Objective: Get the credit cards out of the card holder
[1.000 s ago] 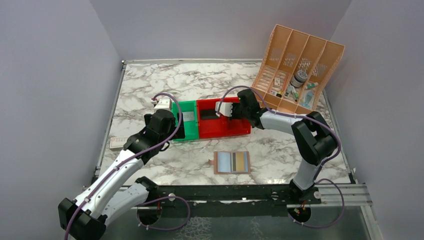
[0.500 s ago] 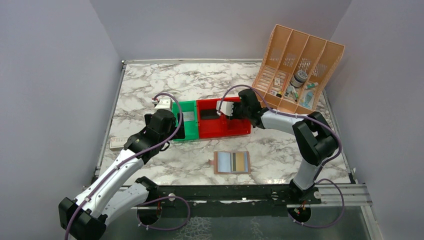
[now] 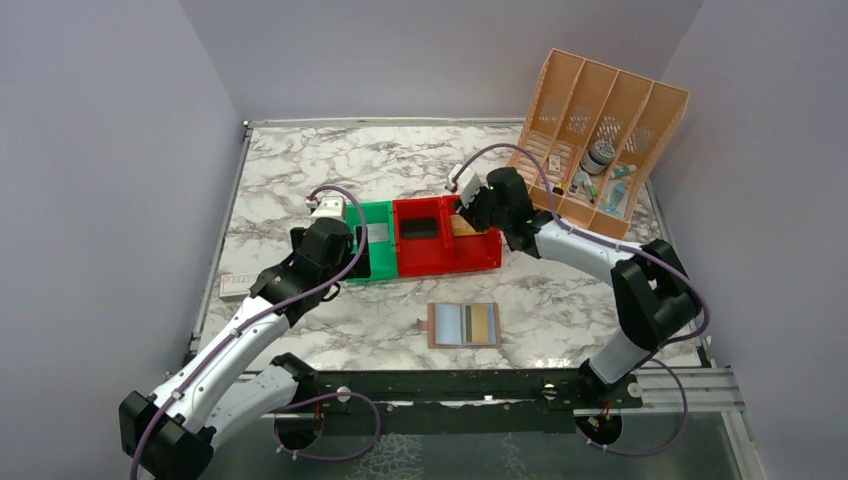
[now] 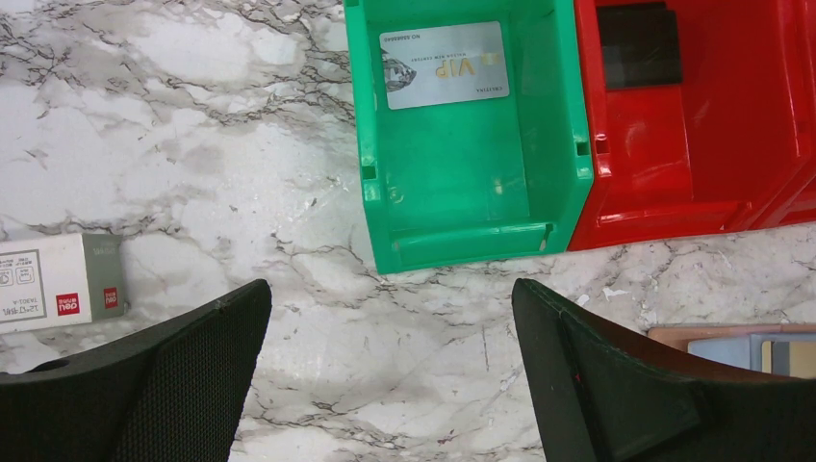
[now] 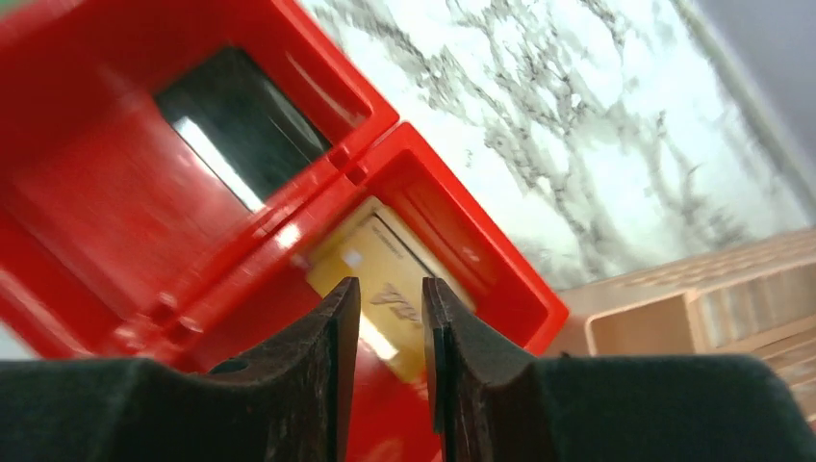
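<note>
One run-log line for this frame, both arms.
left gripper: open, above table | right gripper: open, over gold card in red bin | card holder: striped card inside

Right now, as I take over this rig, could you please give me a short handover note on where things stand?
Left gripper: wide open, empty, above the table in front of the green bin.
Right gripper: slightly open, holding nothing, over the red bin.
Done: a silver card lies in the green bin. A dark card and a gold card lie in the red bin's two compartments.
Left: the card holder lies open near the arms' bases. A yellow-gold card with a black stripe is in its pocket on the right arm's side and needs pulling out.
</note>
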Action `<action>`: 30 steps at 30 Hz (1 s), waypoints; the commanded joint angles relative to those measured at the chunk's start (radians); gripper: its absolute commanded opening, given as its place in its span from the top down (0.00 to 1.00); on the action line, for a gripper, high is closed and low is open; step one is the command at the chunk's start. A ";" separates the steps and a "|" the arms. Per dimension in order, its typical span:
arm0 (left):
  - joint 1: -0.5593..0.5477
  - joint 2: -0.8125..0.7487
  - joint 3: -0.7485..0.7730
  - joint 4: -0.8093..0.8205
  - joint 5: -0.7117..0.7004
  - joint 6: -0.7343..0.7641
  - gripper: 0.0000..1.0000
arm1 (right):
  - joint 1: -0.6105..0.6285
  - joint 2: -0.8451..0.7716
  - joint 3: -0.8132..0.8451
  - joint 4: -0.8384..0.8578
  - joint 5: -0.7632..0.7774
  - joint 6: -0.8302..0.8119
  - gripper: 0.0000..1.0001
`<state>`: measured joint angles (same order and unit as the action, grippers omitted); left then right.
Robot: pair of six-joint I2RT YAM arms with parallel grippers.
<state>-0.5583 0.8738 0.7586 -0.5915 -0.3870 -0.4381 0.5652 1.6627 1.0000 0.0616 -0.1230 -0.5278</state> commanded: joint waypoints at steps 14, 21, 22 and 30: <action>0.012 0.023 -0.001 0.018 0.005 0.010 0.01 | -0.001 0.073 0.178 -0.439 0.154 0.895 0.95; 0.014 0.018 -0.002 0.018 -0.001 0.010 0.01 | 0.007 0.172 0.264 -0.500 0.221 0.877 0.95; 0.015 0.016 -0.002 0.018 -0.001 0.010 0.01 | 0.007 0.182 0.272 -0.499 0.221 0.876 0.95; 0.017 0.015 -0.002 0.019 -0.003 0.009 0.01 | 0.023 0.255 0.322 -0.489 0.220 0.883 0.95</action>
<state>-0.5488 0.8974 0.7586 -0.5911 -0.3862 -0.4377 0.5720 1.8835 1.2831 -0.4129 0.0628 0.3382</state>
